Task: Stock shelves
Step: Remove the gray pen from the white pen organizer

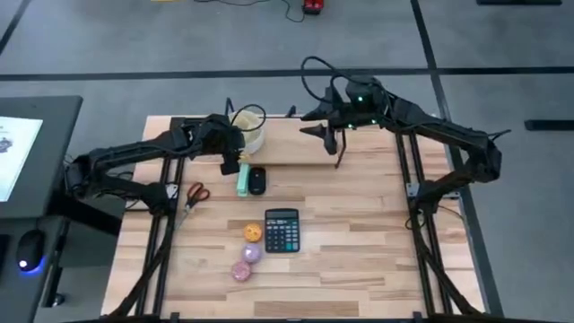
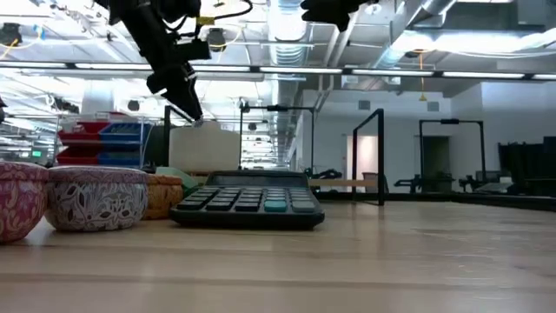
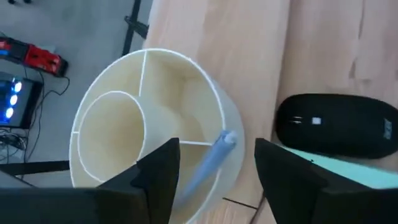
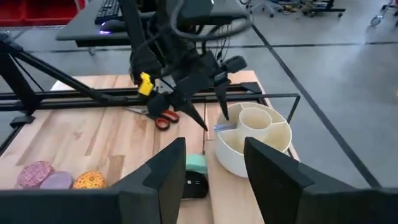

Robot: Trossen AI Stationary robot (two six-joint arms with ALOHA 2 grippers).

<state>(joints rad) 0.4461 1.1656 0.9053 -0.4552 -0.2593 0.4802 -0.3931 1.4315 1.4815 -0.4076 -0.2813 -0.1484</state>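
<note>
Shelves (image 1: 309, 152) stand at the worktop's (image 1: 359, 260) far edge, a rigid plank we judge stable. On its left end sits a cream organizer cup (image 1: 248, 131), light and stiff. Our left gripper (image 3: 211, 168), fingers open, hovers over a blue pen (image 3: 208, 163) inside; right gripper (image 4: 211, 180) waits open above.

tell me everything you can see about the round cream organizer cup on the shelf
The organizer cup is a round, cream, plastic-looking tub, standing upright at the left end of the shelf plank. Thin walls split it into a round inner well and outer sections. A bluish pen leans inside one section. The left hand hovers open just above it.
</note>
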